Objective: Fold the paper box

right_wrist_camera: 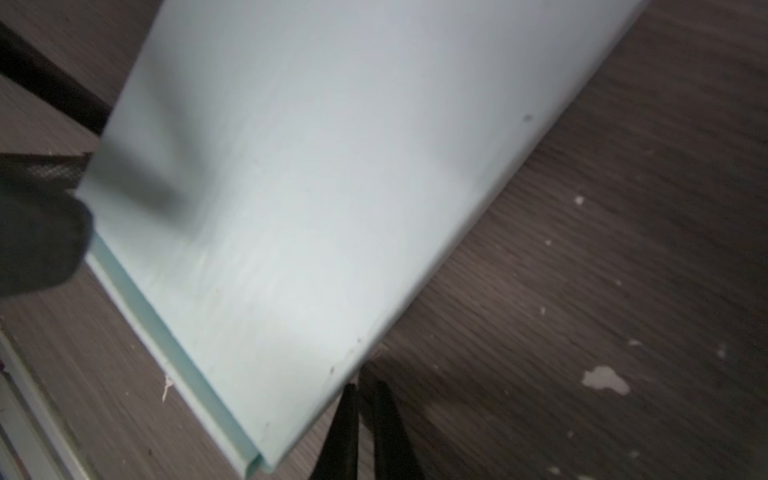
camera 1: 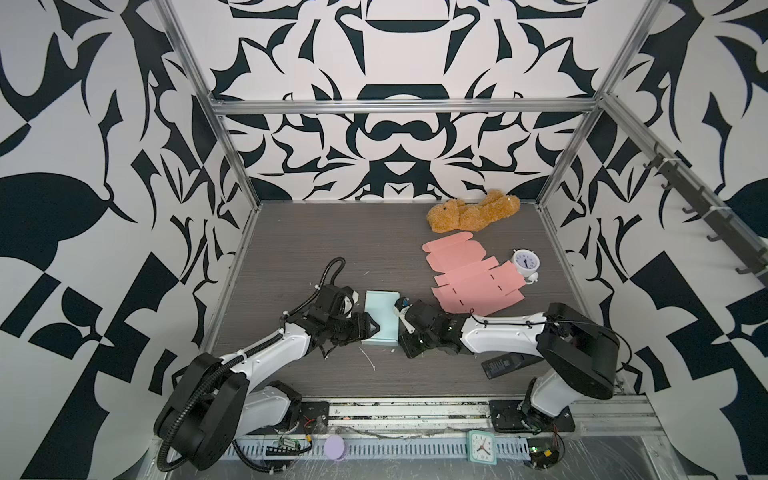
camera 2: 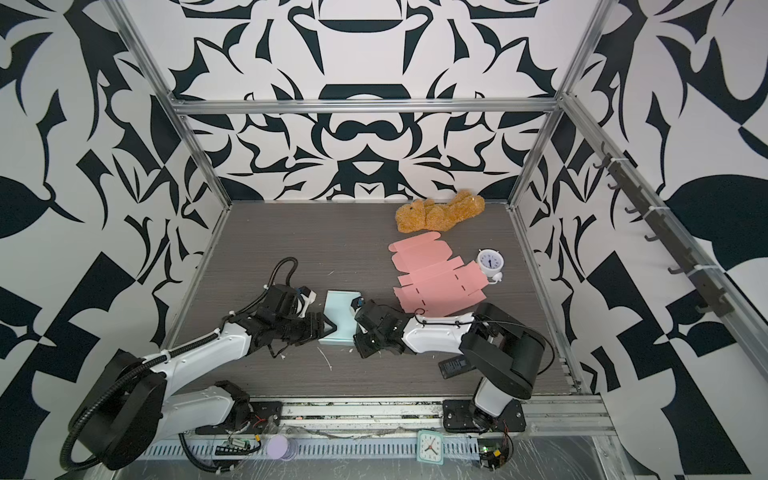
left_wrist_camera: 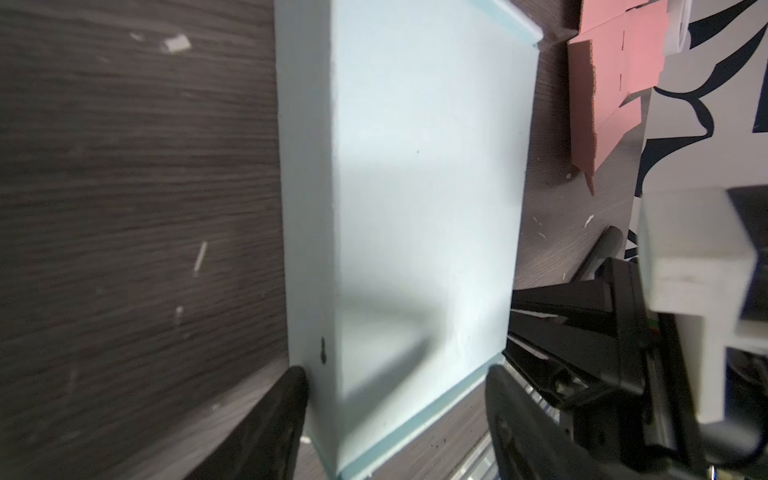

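Both top views, lower centre: left gripper (camera 1: pixel 375 327) jaws stand apart around the blue box (camera 1: pixel 380 311); right gripper (right_wrist_camera: pixel 365 388) jaws together beside it.

Left wrist view: paper box (left_wrist_camera: pixel 415 187) runs off the top edge. Both fingers of my left gripper (left_wrist_camera: pixel 395 374) are cut off at the bottom, and finger-to-box contact is not resolvable.

Right wrist view: blurred throughout. Box cropped at top; only the tips of my right gripper (right_wrist_camera: pixel 361 386) are in frame.

Top views: my right arm (camera 1: pixel 498 332) hides part of the pink sheet (camera 1: pixel 473 282) and the black flat device (camera 1: pixel 505 365). Clock dial (camera 1: pixel 527 262) too small to read.
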Controlling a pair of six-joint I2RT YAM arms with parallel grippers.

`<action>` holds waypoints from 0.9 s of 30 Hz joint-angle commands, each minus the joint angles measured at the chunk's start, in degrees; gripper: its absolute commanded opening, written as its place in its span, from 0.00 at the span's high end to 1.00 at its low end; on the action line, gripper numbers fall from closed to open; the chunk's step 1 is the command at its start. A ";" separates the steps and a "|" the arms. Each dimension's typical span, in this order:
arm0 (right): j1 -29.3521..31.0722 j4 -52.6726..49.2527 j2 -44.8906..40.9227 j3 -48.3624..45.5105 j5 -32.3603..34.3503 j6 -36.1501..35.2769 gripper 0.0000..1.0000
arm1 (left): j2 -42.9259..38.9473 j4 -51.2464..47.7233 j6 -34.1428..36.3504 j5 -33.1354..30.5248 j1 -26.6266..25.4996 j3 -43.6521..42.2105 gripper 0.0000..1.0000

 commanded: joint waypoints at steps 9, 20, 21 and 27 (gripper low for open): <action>0.97 2.65 0.91 2.47 -1.05 -0.16 0.88 | 1.19 4.57 -2.35 2.26 -2.18 -0.95 0.31; 1.24 2.97 0.82 2.11 -1.35 -0.35 0.88 | 2.89 4.84 -1.76 1.29 -2.18 0.12 0.32; 1.24 3.04 0.64 1.92 -1.38 -0.35 0.88 | 3.11 4.72 -1.62 1.01 -2.15 0.35 0.32; 1.24 2.54 -0.57 0.87 -1.29 -1.26 0.87 | 5.95 2.83 1.02 -0.71 -0.24 2.88 0.32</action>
